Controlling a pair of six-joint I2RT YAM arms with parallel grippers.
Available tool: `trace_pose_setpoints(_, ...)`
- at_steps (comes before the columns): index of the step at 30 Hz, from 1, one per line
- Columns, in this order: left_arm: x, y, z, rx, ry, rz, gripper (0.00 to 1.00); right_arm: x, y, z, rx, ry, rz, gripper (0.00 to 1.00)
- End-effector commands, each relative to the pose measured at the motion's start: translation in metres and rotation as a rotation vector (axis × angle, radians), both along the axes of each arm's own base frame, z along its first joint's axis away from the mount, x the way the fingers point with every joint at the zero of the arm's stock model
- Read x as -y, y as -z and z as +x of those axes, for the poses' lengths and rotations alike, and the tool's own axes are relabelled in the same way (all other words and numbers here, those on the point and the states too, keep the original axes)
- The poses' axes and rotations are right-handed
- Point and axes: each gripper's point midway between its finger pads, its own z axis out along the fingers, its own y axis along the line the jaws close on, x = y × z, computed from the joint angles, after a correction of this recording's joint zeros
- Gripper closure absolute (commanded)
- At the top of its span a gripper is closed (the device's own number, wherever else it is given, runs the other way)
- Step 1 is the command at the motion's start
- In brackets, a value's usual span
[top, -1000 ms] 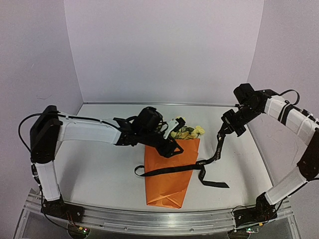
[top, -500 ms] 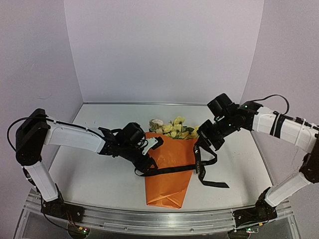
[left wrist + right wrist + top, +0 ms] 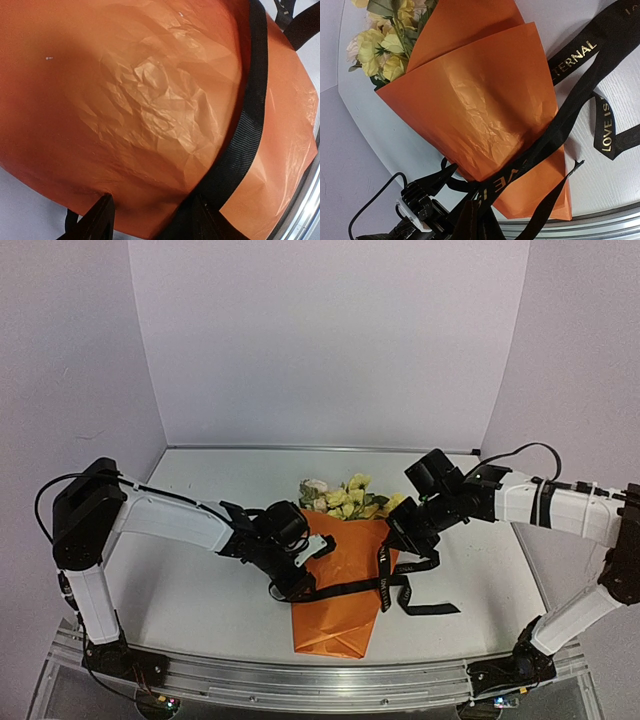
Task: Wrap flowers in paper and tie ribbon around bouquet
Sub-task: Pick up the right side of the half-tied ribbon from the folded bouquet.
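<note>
L arm: shoulder link raised off base, forearm laid low, run rightward twd table centre. Wrist bent down. L gripper pointed down & fwd; jaws seen part-open in wrist view, fingers set apart. R arm: lifted from base, elbow out at far right, forearm run leftward, angled slightly down. R gripper tipped down, jaws closed, ribbon pinched betw fingertips. Grippers faced twd each other, well apart.
</note>
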Motion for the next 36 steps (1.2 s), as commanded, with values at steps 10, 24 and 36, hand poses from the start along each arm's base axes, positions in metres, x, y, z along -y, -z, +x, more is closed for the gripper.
trace_pose_setpoints(10, -0.003, -0.032, -0.017, 0.035, 0.034, 0.002, 0.46, 0.0, -0.014, 0.004, 0.065, 0.003, 0.021, 1.0)
trace_pose_setpoints(24, -0.005, -0.005, -0.021, 0.004, 0.03, 0.041, 0.52, 0.0, -0.027, 0.004, 0.088, 0.012, 0.05, 1.0)
trace_pose_setpoints(36, 0.009, -0.016, -0.011, 0.04, 0.016, -0.005, 0.96, -0.005, -0.037, -0.005, 0.107, -0.044, 0.075, 1.0)
